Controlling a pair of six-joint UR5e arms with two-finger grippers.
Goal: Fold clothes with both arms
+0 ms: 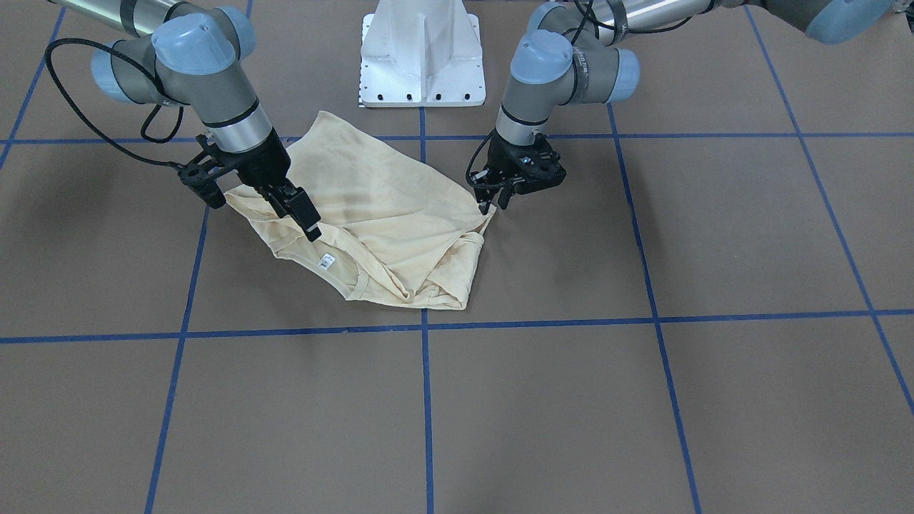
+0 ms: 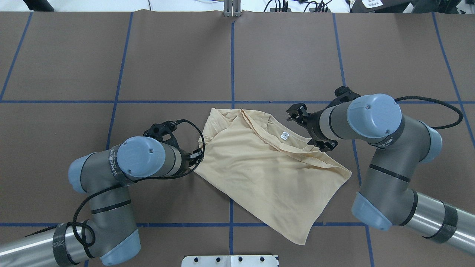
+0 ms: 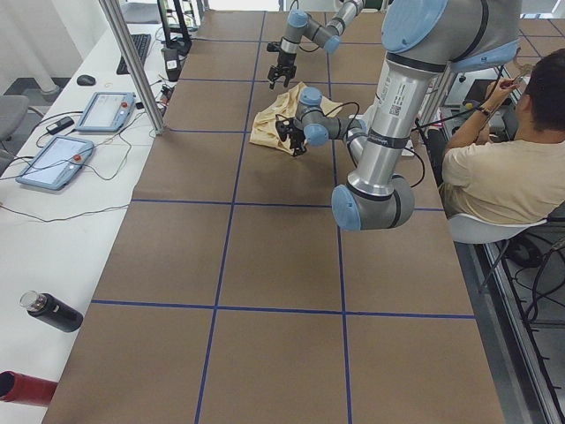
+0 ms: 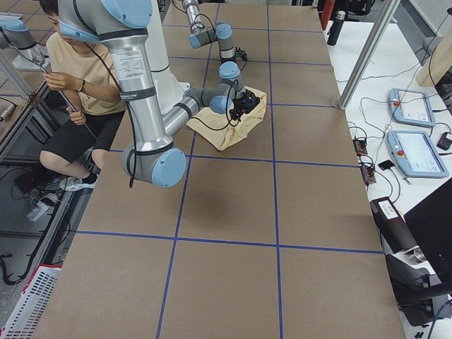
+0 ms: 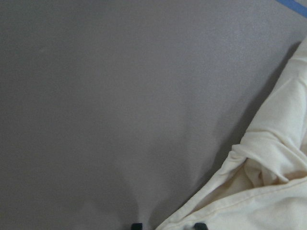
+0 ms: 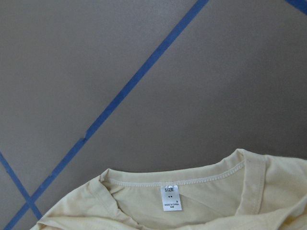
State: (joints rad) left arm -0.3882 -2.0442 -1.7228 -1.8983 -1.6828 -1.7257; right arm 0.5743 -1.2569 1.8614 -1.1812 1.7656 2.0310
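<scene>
T-shirt, pale cream-yellow, lies near ctr of table, just in front of the white pedestal and astride the middle blue tape line.

Table: brown sheet w/ blue tape grid.

Left arm and right arm: both bend inward to opposite sides of the garment. Step, as judged: grasp phase ahead of a fold, since the cloth rests mostly flat on the sheet. Next move prob. calls for the right side to stay where it is, open, and for the left side to have a firm pinch. Both would then lift and carry together at even tension, so the cloth neither skews nor slips out.

Shirt: loose four-sided heap, part-folded, w/ creases fanning from the neck end. One broad plain panel faces up; no print in view. Sleeves not seen separately, prob. bunched in the thick rolls near the neck. Fabric looks a thin, soft knit, likely to sag and drag when raised.

Left gripper: at the shirt's side edge. Its wrist view shows two fingertips w/ a narrow gap and a rolled hem between them; clamped or not cannot be told.

Right gripper: poised over the shoulder beside the neckline, jaws spread, nothing held. Its wrist view shows neckband and label but no fingertips.

Neck label: small, white, sewn inside the back neckband, headed "SIZE".
</scene>
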